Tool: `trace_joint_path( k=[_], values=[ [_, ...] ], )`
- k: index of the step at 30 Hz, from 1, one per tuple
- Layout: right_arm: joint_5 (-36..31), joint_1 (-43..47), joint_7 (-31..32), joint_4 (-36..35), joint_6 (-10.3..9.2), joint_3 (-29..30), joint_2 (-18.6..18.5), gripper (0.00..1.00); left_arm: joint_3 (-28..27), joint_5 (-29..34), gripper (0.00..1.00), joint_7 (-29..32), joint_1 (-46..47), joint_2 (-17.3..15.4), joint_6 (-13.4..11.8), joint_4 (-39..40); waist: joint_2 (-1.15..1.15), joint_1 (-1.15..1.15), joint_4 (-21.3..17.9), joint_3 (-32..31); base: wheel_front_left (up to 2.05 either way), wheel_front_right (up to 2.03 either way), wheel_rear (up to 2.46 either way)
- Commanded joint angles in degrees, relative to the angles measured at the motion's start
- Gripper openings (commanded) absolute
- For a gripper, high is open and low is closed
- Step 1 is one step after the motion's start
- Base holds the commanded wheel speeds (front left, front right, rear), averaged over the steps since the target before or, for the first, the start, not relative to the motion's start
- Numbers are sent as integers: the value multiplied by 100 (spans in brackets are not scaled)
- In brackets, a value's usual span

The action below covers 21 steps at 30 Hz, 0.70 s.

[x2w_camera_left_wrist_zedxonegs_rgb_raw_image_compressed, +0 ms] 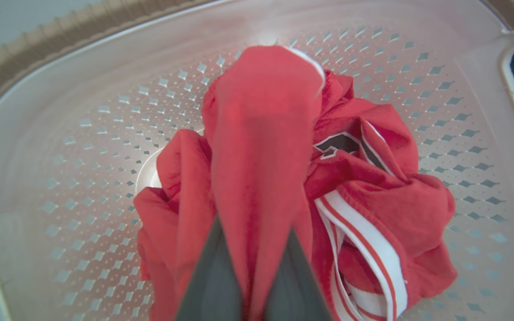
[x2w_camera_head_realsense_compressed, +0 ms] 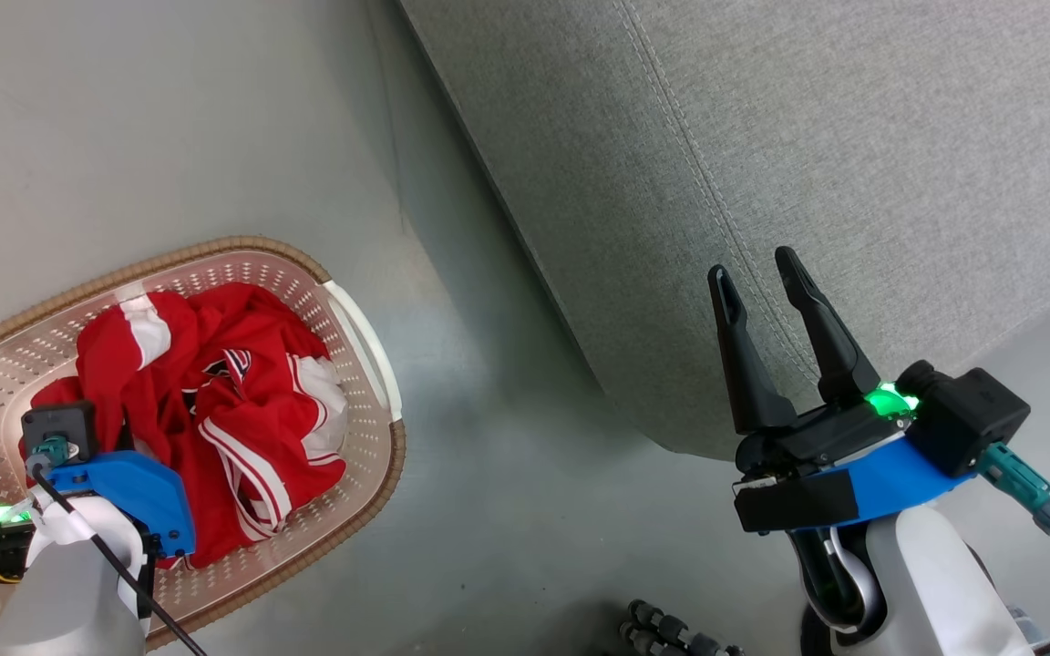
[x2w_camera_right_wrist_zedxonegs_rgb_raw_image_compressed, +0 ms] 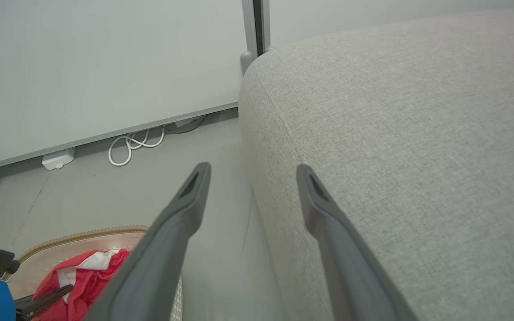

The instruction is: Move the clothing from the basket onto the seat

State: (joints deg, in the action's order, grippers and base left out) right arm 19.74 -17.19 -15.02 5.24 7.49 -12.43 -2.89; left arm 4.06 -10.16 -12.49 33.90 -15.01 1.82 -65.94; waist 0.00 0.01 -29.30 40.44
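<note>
Down in the basket (x2w_camera_head_realsense_compressed: 215, 251), the clothing (x2w_camera_head_realsense_compressed: 215, 410) sits in a crumpled red heap on the perforated bottom, and it covers most of it. White stripe trim curls along the side of the heap nearest the basket's white handle (x2w_camera_head_realsense_compressed: 370, 337), and a scrap of black lettering (x2w_camera_left_wrist_zedxonegs_rgb_raw_image_compressed: 337, 143) peeks out of the folds. And there's the grab: the left gripper (x2w_camera_left_wrist_zedxonegs_rgb_raw_image_compressed: 253, 225) is down inside the basket, its two dark fingers (x2w_camera_left_wrist_zedxonegs_rgb_raw_image_compressed: 214, 267) pressed close together with a tall fold of red fabric pinched between them. In the left wrist view that fold stands up out of the heap while the rest of the cloth rests on the basket's bottom.

From the head view, the blue wrist of the left arm (x2w_camera_head_realsense_compressed: 133, 497) hangs over the near side of the pile. The basket stands on the grey floor (x2w_camera_head_realsense_compressed: 488, 501), clear of the seat (x2w_camera_head_realsense_compressed: 808, 137), with a strip of bare floor between the two.

Over on the other side, the right gripper (x2w_camera_head_realsense_compressed: 751, 264) hovers at the seat's front edge, its fingers spread wide with nothing between them. In the right wrist view its tips straddle the seat's rounded corner, and a white cable (x2w_camera_right_wrist_zedxonegs_rgb_raw_image_compressed: 134, 145) loops on the floor at the foot of the pale wall (x2w_camera_right_wrist_zedxonegs_rgb_raw_image_compressed: 105, 67).
</note>
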Motion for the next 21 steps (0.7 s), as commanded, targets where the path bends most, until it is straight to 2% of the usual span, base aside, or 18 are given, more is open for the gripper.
trace_joint_path(
  k=[1, 9, 13, 21],
  values=[
    [-34, -101, -22, 15, 1, -2, 2, 100, 1, -34, 0, -37, 105, -16, 11, -11, 0, -1, 0, -14, 0, 0, 0],
    [-243, -202, -23, 169, 1, -9, -1, 100, 127, -31, 0, -191, 161, 134, 87, -110, 0, -1, 228, -330, 0, 0, 0],
    [-433, -187, -22, 267, 1, 56, -1, 100, 192, -66, 0, -245, 112, 324, 152, -141, 0, -1, 447, -692, 0, 0, 0],
    [-938, -10, -22, 556, 1, 182, -5, 100, 507, -49, 0, -275, -23, 832, 438, 65, 0, -1, 1048, -1644, 0, 0, 0]
  ],
)
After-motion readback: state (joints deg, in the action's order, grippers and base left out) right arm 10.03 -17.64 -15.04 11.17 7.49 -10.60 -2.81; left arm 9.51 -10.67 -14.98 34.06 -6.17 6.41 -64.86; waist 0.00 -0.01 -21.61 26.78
